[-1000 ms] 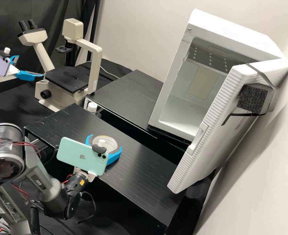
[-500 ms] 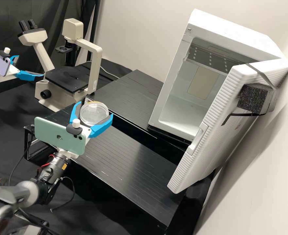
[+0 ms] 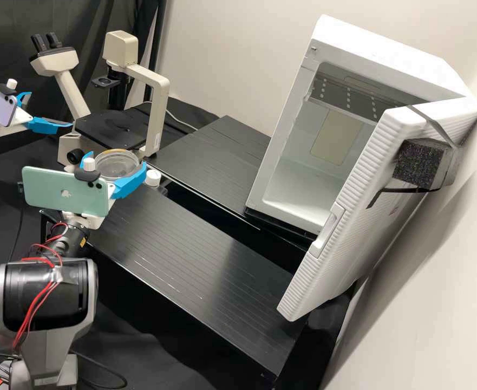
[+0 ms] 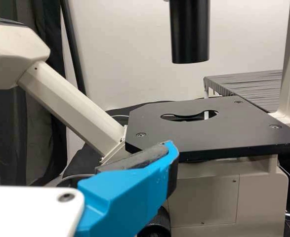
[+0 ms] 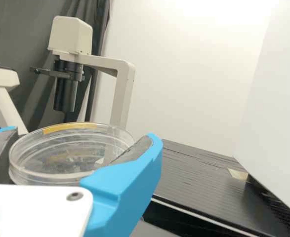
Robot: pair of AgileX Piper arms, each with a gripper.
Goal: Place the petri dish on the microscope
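In the high view my right gripper (image 3: 115, 161) is shut on the clear petri dish (image 3: 118, 169), held over the near black platform's left end, in front of the microscope's black stage (image 3: 108, 127). The right wrist view shows the dish (image 5: 61, 160), with yellow tape on its rim, between the blue fingers of the right gripper (image 5: 83, 137); the microscope (image 5: 122, 94) rises behind. My left gripper (image 3: 51, 110) stands open and holds nothing, left of the stage. In the left wrist view one finger of the left gripper (image 4: 135, 182) is before the stage (image 4: 228, 128) with its central opening.
A white-capped bottle (image 3: 152, 177) stands between the near platform (image 3: 195, 265) and the far platform (image 3: 216, 157). The white incubator (image 3: 281, 189) is at the right with its door (image 3: 352, 216) open. The microscope's condenser (image 4: 189, 34) hangs above the stage.
My right gripper has carried the petri dish from over the middle of the near platform up and left, close to the microscope. The left arm has kept still.
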